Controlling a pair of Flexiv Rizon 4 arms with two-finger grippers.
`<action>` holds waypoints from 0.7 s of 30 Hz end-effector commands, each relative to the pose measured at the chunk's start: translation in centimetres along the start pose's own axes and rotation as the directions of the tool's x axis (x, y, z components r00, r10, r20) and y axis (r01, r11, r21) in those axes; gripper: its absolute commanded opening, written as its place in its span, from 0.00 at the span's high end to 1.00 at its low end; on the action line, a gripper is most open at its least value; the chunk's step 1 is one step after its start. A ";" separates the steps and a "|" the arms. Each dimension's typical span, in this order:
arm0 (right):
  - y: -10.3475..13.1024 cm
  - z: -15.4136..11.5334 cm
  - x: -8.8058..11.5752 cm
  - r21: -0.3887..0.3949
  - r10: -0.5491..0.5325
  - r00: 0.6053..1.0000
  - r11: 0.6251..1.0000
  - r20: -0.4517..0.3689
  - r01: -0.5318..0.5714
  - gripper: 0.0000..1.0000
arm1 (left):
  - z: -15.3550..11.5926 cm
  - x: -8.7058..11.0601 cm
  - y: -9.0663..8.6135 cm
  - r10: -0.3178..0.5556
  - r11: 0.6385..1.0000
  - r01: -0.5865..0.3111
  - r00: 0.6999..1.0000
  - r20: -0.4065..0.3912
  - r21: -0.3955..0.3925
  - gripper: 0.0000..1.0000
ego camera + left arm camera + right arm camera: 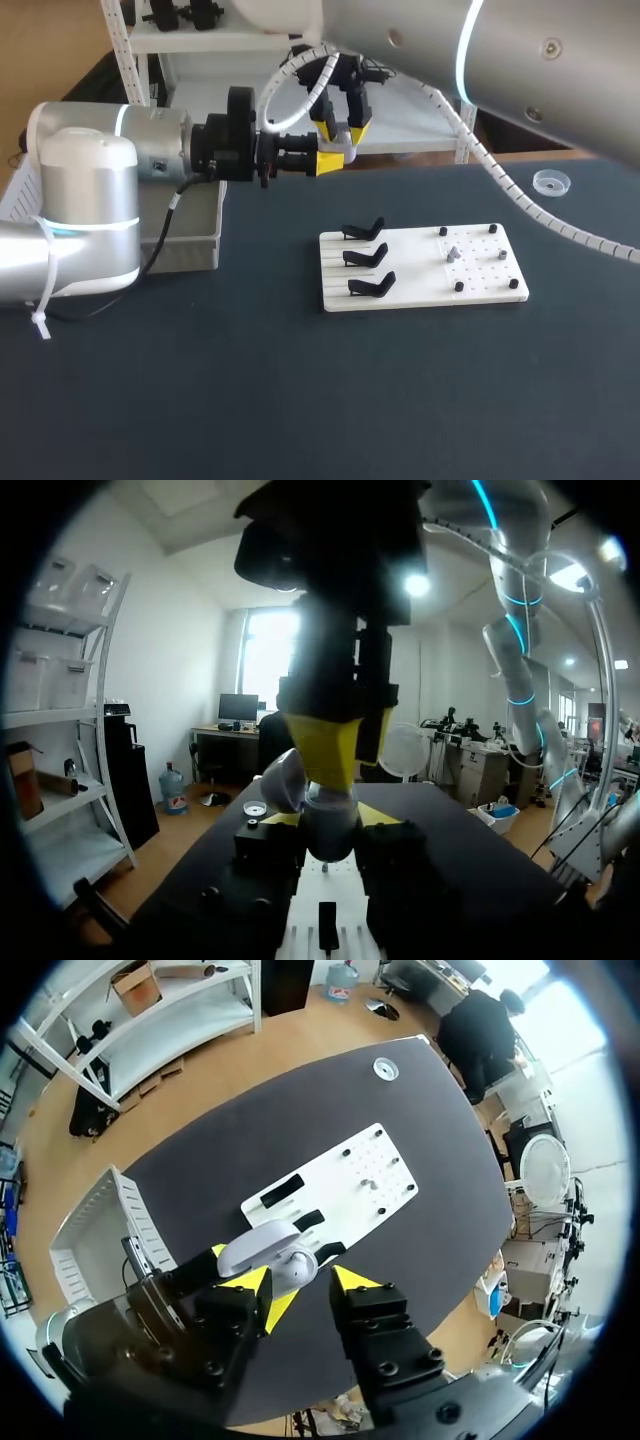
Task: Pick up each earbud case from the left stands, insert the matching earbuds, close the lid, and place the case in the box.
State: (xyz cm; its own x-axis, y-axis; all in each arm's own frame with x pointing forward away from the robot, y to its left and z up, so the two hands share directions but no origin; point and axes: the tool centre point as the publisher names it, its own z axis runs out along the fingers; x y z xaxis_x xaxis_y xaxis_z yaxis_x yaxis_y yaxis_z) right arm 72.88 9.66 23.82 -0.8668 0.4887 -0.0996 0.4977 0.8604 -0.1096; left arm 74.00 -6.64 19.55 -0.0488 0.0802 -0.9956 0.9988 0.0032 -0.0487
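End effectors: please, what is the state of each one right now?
Left end effector: closed on the earbud case.
Right end effector: open.

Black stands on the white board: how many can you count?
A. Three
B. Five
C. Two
A: the head view shows three black stands lined up one behind the other on the white board.
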 end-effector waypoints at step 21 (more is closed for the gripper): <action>-10.1 -1.9 2.4 -0.485 -0.198 0.946 0.820 0.256 0.303 0.00 | 0.0 0.0 0.0 0.001 1.000 -0.001 1.000 0.002 -0.001 1.00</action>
State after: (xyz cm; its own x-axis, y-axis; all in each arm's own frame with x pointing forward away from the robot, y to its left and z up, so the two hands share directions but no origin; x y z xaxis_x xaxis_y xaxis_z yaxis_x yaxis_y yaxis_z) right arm 69.42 7.68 27.07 -0.9722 0.2201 -0.0795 0.2229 0.9744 -0.0282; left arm 74.01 -6.66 19.58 -0.0487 0.0803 -0.9956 0.9988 0.0031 -0.0486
